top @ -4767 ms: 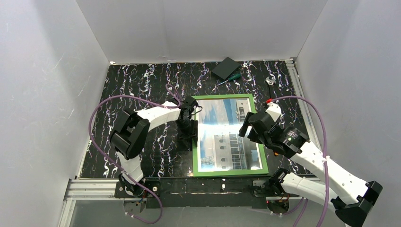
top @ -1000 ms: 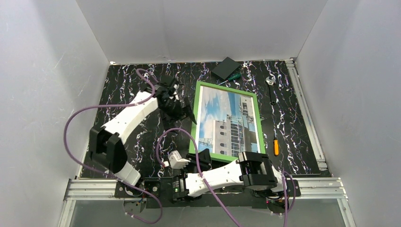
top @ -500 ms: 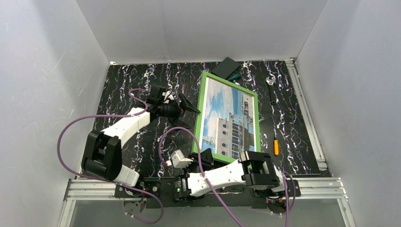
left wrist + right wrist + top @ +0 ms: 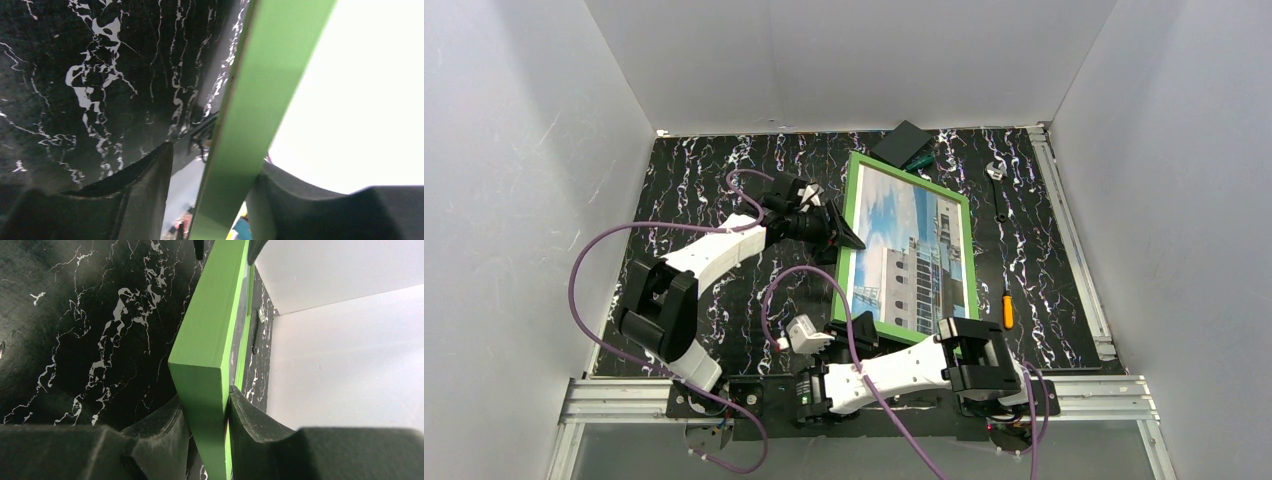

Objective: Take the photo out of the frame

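The green frame (image 4: 914, 178) stands tilted on the black marbled table, its left side raised, with the photo (image 4: 909, 255) of a white building and blue sky still inside it. My right gripper (image 4: 856, 328) is shut on the frame's near left corner; in the right wrist view both pads press the green bar (image 4: 210, 330) at the gripper (image 4: 205, 395). My left gripper (image 4: 844, 238) straddles the frame's left edge. In the left wrist view the green bar (image 4: 270, 75) touches the right finger (image 4: 300, 200), with a gap to the left finger (image 4: 145, 190).
A black box (image 4: 901, 143) and a green-handled screwdriver (image 4: 914, 162) lie just behind the frame's far corner. An orange-handled screwdriver (image 4: 1008, 308) lies right of the frame. A small silver part (image 4: 996, 170) sits at the back right. White walls enclose the table.
The left gripper has moved right onto the frame's left edge and its jaws have narrowed around it. The right gripper keeps its hold on the near corner; the frame stays tilted.
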Action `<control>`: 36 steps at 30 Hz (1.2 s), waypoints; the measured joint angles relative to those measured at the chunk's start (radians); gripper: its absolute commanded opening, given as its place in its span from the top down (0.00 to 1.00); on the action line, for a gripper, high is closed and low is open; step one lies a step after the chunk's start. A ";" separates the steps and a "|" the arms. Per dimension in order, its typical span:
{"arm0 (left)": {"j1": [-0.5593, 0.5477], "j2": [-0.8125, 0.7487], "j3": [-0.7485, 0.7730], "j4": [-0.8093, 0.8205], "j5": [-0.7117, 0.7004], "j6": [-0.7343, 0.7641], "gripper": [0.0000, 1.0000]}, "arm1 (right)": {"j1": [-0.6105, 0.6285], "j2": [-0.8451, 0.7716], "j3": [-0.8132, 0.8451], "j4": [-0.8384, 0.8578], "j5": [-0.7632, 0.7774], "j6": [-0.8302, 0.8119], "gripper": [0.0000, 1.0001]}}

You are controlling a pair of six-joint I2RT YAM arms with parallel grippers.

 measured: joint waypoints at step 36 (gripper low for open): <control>0.028 -0.040 0.564 -0.913 -0.356 0.438 1.00 | 0.003 -0.391 -0.194 0.404 -0.180 -0.155 0.13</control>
